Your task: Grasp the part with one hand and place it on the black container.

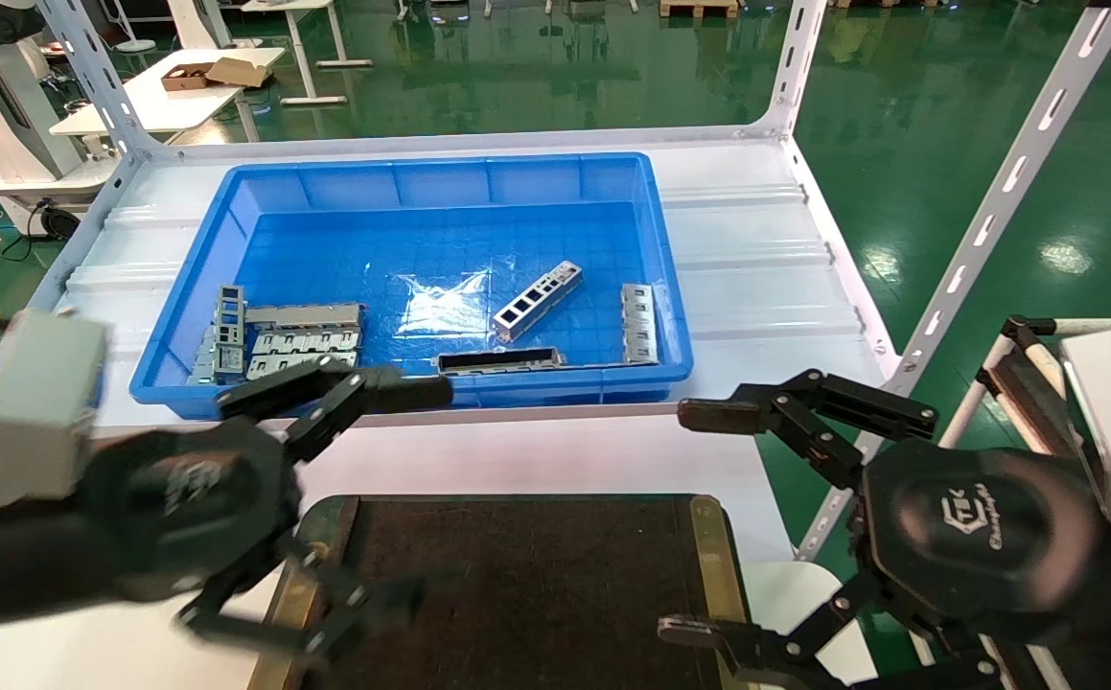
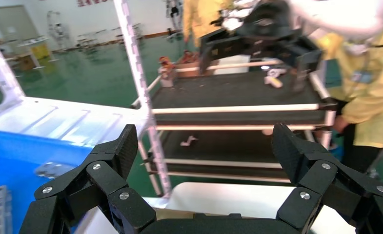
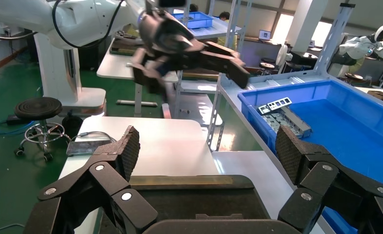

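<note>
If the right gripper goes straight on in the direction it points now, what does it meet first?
The right gripper, open, points across the front of the table toward the left gripper. Its wrist view shows the black container just below its line and the left gripper ahead. So probably the left gripper comes first, though depth is uncertain.

From my seat the only lettering I can pick out is on the round black housing of the right gripper (image 1: 704,511) in the head view: an embossed angular logo with a word beneath it, but the letters are too small and skewed for me to read with confidence. The left gripper (image 1: 411,494) carries a similar mark on its housing, blurred beyond reading. In the left wrist view I see red characters on the far white wall (image 2: 89,2), cut off at the frame edge and unreadable. I find nothing else legible.
</note>
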Motion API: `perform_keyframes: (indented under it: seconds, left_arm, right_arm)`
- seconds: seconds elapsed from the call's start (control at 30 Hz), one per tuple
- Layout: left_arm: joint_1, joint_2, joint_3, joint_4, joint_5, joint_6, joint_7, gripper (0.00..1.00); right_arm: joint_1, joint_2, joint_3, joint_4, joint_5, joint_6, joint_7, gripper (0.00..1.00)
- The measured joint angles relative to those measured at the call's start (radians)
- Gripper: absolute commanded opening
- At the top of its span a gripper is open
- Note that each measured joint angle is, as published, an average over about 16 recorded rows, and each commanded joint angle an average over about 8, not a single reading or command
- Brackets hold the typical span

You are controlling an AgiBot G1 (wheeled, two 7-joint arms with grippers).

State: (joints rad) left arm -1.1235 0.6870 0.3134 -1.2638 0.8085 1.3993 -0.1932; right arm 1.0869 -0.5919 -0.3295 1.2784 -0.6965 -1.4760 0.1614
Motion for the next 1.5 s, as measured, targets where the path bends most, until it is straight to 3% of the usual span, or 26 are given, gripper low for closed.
perform_keyframes:
  seconds: [0.23, 0.5, 1.13, 1.5]
  left_arm:
    - [-0.080, 0.086, 0.047, 0.078, 0.091, -0.074, -0.021, 1.00]
    - [-0.208, 0.222, 0.109, 0.271, 0.208, -0.157, -0.007, 1.00]
    - [-0.492, 0.575, 0.184, 0.938, 0.410, -0.456, 0.258, 1.00]
    - [-0.539, 0.668, 0.212, 1.107, 0.430, -0.572, 0.327, 1.00]
  right_arm:
    - [0.000, 0.000, 0.000, 0.000, 0.000, 0.000, 0.000, 1.00]
    - [0.000, 0.000, 0.000, 0.000, 0.000, 0.000, 0.000, 1.00]
    - [0.000, 0.000, -0.001, 0.000, 0.001, 0.000, 0.000, 1.00]
    - [0.000, 0.000, -0.001, 0.000, 0.001, 0.000, -0.001, 1.00]
